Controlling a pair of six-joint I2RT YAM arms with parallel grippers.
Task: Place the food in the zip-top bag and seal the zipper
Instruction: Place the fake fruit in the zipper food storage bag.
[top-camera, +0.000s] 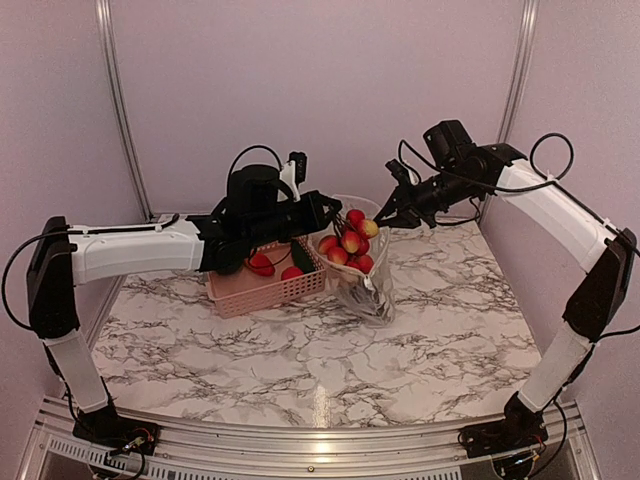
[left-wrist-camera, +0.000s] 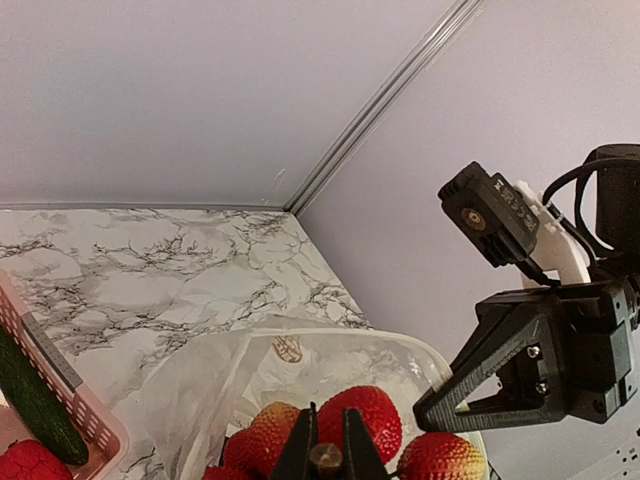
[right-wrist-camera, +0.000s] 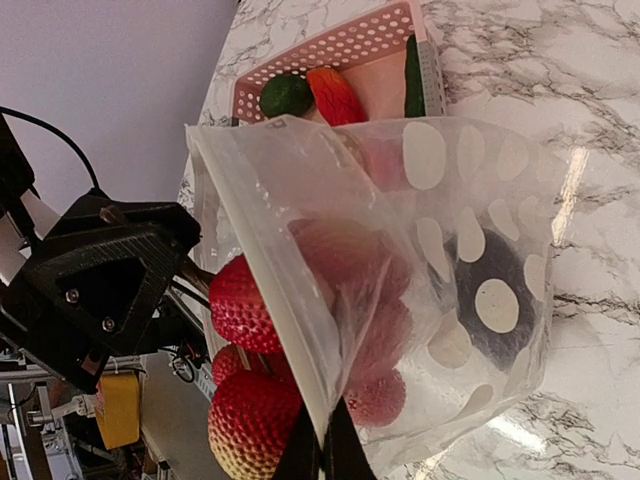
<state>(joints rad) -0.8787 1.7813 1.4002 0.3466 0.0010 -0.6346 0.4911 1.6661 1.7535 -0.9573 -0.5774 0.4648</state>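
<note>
**One Gripper Held a Floppy Bag Open by Its Rim**

I stood by and saw the clear, soft plastic zip-top bag with white dots. It sat on the white and grey marble table, near the middle of the back edge. It was just beside the right end of the pink plastic basket with holes.

The left gripper was pinched nearly shut on the brown stems of a bunch of toy fruit. The right gripper was squeezed tight on the bag's right rim, on the thin clear zipper. It alone held the mouth up and open.

The red and yellow toy fruit hung in the mouth of the bag. One dark piece lay low down. Some food was not in the bag yet. In the basket were a long green cucumber, a round dark green piece and a few red ones.

I thought the bag would be tricky. It looked thin, floppy and a bit slippery, so it might fold over if the rim was let go. The toy food looked light and hard. It would not squash, but it could roll out.

The best place to hold seemed to be the two ends of the zipper, the stiffest part. To seal it, both sides would need pressing flat together, with no fruit in the way.
</note>
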